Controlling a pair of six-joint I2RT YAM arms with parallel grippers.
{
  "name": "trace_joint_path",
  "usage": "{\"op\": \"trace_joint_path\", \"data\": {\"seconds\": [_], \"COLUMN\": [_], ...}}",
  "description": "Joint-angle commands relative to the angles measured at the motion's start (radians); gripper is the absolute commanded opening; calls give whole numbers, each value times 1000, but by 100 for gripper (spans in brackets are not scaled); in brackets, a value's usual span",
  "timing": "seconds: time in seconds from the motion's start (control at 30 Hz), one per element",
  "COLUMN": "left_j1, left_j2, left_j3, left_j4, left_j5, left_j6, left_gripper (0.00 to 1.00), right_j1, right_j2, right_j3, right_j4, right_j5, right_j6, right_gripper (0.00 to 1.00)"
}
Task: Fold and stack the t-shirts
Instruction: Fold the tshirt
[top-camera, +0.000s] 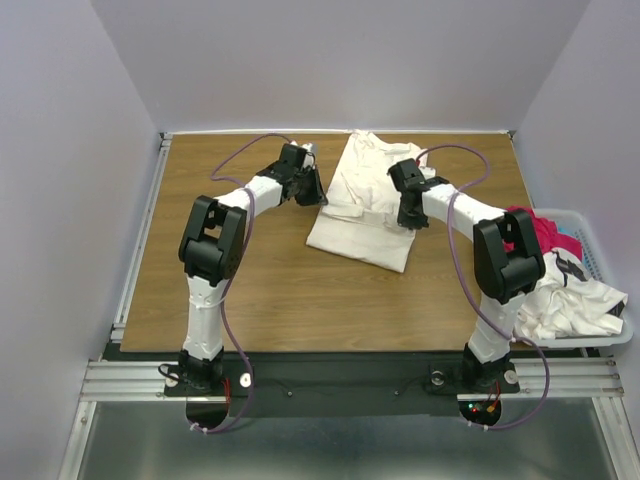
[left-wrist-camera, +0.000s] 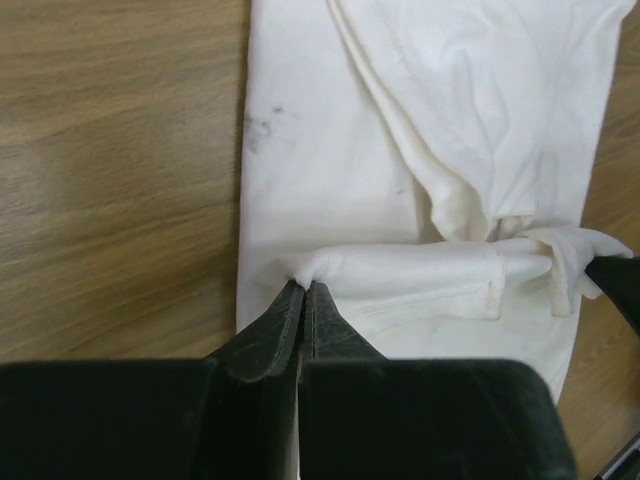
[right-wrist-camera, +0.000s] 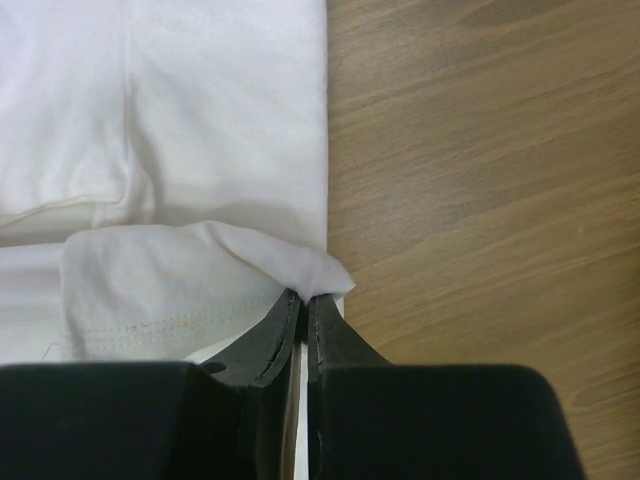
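An off-white t-shirt (top-camera: 365, 200) lies partly folded at the back middle of the wooden table (top-camera: 250, 290). My left gripper (top-camera: 318, 195) sits at its left edge, shut on a pinch of the folded hem (left-wrist-camera: 304, 285). At the shirt's right edge my right gripper (top-camera: 408, 222) is shut on a corner of the cloth (right-wrist-camera: 305, 296). Between the two grips a band of fabric (left-wrist-camera: 420, 275) lies folded across the shirt. A magenta-red t-shirt (top-camera: 535, 228) and a white t-shirt with dark markings (top-camera: 565, 295) are heaped in the basket.
A white slatted basket (top-camera: 598, 262) stands at the table's right edge, beside the right arm's elbow. Grey walls close in the back and both sides. Bare wood lies in front of the shirt and to its left.
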Motion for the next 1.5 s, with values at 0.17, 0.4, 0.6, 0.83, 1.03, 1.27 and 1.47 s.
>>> {"op": "trace_joint_path", "data": {"seconds": [0.17, 0.4, 0.6, 0.83, 1.03, 1.27, 1.47], "left_j1": [7, 7, -70, -156, -156, -156, -157], "left_j2": [-29, -212, -409, -382, -273, -192, -165], "left_j3": [16, -72, -270, -399, -378, -364, -390], "left_j4": [38, 38, 23, 36, 44, 23, -20], "left_j5": [-59, -134, -246, -241, -299, -321, -319], "left_j6": [21, -8, -14, -14, 7, 6, -4], "left_gripper": [44, 75, 69, 45, 32, 26, 24], "right_j1": [-17, 14, 40, 43, 43, 45, 39], "right_j2": [-24, -107, -157, -125, -75, -1, 62], "right_j3": [87, 110, 10, -54, -59, -41, 16], "right_j4": [17, 14, 3, 25, 68, 100, 105], "right_j5": [16, -119, -196, -204, -207, -161, -117], "right_j6": [-9, -171, -150, -103, -84, -83, -104], "right_gripper": [31, 60, 47, 35, 25, 20, 20]}}
